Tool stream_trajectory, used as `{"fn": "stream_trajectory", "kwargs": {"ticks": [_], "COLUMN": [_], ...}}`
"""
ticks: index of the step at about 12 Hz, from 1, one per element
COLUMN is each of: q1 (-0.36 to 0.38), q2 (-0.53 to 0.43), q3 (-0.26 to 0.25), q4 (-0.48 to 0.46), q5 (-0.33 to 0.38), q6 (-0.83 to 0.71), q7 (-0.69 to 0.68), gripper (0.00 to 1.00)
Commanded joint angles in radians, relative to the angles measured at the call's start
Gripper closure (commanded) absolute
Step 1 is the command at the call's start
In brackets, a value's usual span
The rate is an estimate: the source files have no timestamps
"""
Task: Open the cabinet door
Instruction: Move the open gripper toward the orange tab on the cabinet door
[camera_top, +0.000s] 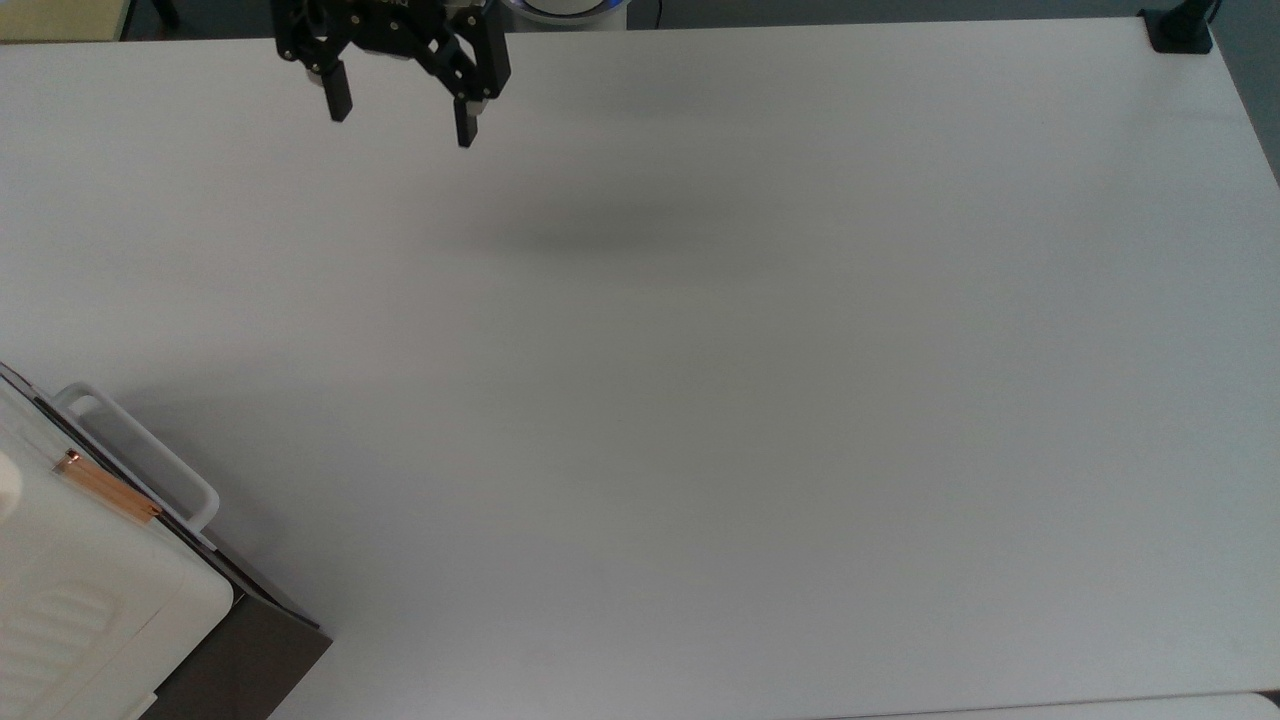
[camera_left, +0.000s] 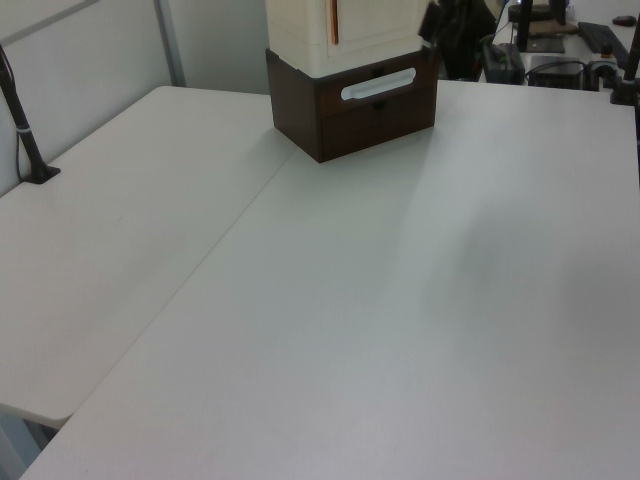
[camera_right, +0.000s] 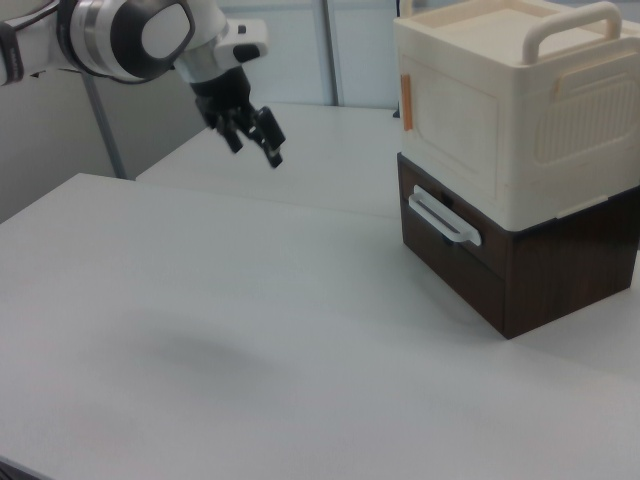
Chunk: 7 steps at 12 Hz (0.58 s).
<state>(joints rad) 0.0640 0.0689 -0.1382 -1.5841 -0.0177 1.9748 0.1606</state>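
Observation:
The cabinet (camera_right: 520, 110) is a white box on a dark brown base (camera_right: 560, 270), at the right view's right and in the top view's bottom left corner (camera_top: 90, 600). Its cabinet door (camera_right: 450, 115) is the white face with a short copper bar handle (camera_right: 406, 100), and it sits shut, flush with the box. The copper handle (camera_top: 105, 487) also shows from above, and at the top of the left view (camera_left: 333, 22). My gripper (camera_top: 400, 118) hangs open and empty above the table at the top view's upper left, far from the cabinet. In the right view my gripper (camera_right: 258, 150) is at the upper left.
A white loop handle (camera_right: 443, 220) sticks out from the brown base below the door. A carrying handle (camera_right: 570, 25) arches over the cabinet top. The white table (camera_top: 760, 400) spreads wide between gripper and cabinet. A black clamp (camera_top: 1178, 30) sits at the top view's upper right corner.

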Motion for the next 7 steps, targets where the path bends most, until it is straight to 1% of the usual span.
{"fn": "stream_trajectory", "kwargs": {"ticks": [1,3,4,5,7], "q1": [-0.001,-0.016,-0.018,-0.019,-0.041], "q2": [0.107,0.225,0.277,0.314,0.405], "q3": [-0.003,-0.014,-0.014,-0.015,-0.017], "q4": [0.073,0.162,0.202,0.228,0.321], "q5": [-0.013,-0.017,-0.051,-0.079,-0.169], "q6": [0.243,0.442,0.517,0.556,0.657], "q7": [0.092,0.187,0.236,0.279,0.414], "gripper": [0.00,0.00,0.00,0.00,0.02]}}
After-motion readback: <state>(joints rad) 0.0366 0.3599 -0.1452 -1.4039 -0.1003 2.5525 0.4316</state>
